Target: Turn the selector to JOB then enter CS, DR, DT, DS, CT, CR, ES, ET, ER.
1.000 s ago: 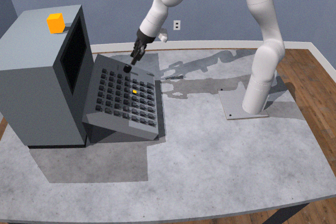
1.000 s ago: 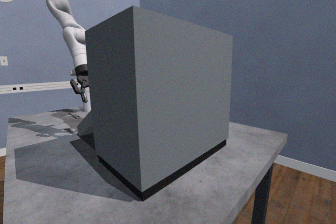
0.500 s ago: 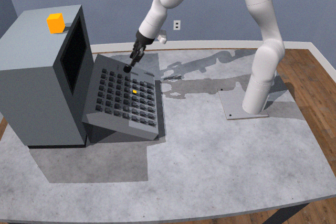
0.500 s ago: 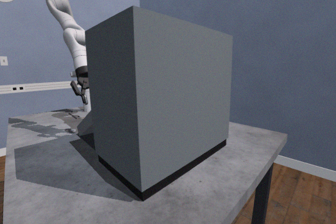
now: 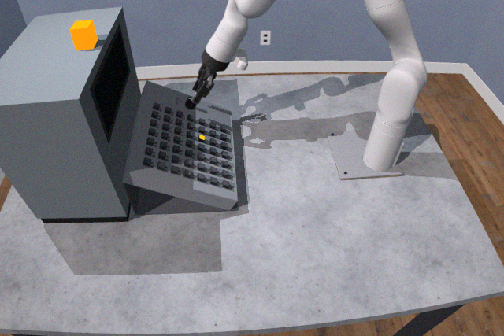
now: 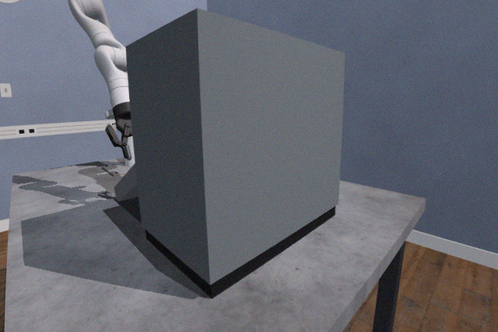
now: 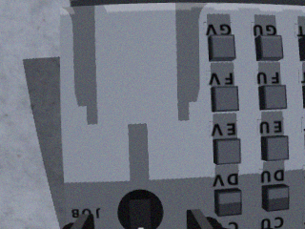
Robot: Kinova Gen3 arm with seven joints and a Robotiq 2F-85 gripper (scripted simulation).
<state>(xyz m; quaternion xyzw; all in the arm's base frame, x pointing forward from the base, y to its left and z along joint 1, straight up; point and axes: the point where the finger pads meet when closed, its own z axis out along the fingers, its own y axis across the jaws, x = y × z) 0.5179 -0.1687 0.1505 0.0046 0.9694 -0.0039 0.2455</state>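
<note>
The machine's sloped keypad panel (image 5: pixel 162 94) (image 7: pixel 143 95) carries rows of dark keys; one key (image 5: pixel 201 136) glows yellow. The black round selector knob (image 5: pixel 189 102) (image 7: pixel 139 206) sits at the panel's upper edge, with the label JOB (image 7: pixel 86 212) beside it. My gripper (image 5: pixel 196 97) (image 6: pixel 123 146) (image 7: pixel 139 221) is half open and comes down right over the knob, one finger on each side of it with gaps showing. Nothing is held. Keys DV (image 7: pixel 228 201), EV (image 7: pixel 227 151) and DU (image 7: pixel 274 197) lie to one side of the knob. Which way the knob points is hidden.
The grey machine cabinet (image 5: pixel 49 120) (image 6: pixel 261 139) with a dark screen stands left of the panel and hides it in the exterior view. An orange cube (image 5: pixel 83 35) sits on top of the cabinet. The arm's base (image 5: pixel 382 153) is bolted to the table at the right.
</note>
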